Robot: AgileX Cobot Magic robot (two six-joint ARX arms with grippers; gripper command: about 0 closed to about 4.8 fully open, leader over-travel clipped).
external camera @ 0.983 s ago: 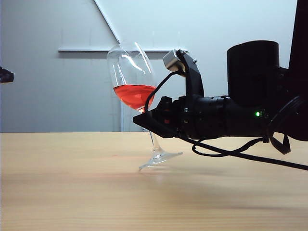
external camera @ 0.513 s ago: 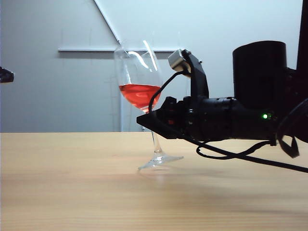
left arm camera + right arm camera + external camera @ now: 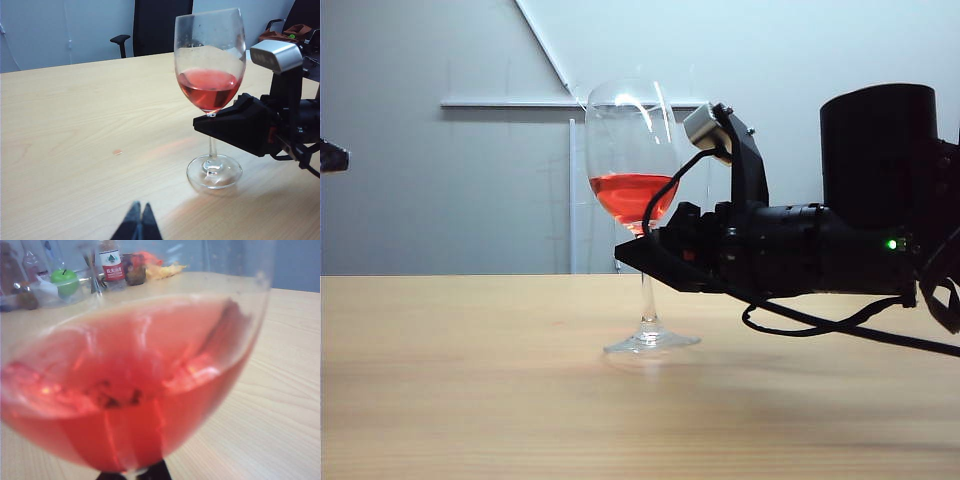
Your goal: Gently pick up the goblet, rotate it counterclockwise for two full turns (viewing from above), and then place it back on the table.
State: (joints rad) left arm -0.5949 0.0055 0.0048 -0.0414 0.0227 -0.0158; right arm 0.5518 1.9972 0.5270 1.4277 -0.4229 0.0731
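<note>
At the far left edge of the exterior view we see only a small dark tip of the left arm, well apart from everything else. In the left wrist view, the left gripper (image 3: 138, 223) shows at the bottom edge of the frame with its 2 tips pressed together and nothing between them, above bare table (image 3: 75, 125).

Just left of the middle of the exterior view stands the goblet (image 3: 632, 170), leaning slightly to the left, its round foot not yet flat on the table (image 3: 470, 400), with red liquid filling the lower part of the bowl. A small spot (image 3: 117, 152) marks the wood to the left of the glass in the left wrist view.

From the right side of the frame the right arm reaches in level, and the right gripper (image 3: 638, 252) is clamped narrowly on the stem just under the bowl. In the right wrist view the goblet (image 3: 130, 390) fills nearly the whole frame, the dark gripper tips (image 3: 135, 475) showing at the bottom edge beneath it. Bottles and a green apple (image 3: 66, 279) sit blurred in the upper left.
</note>
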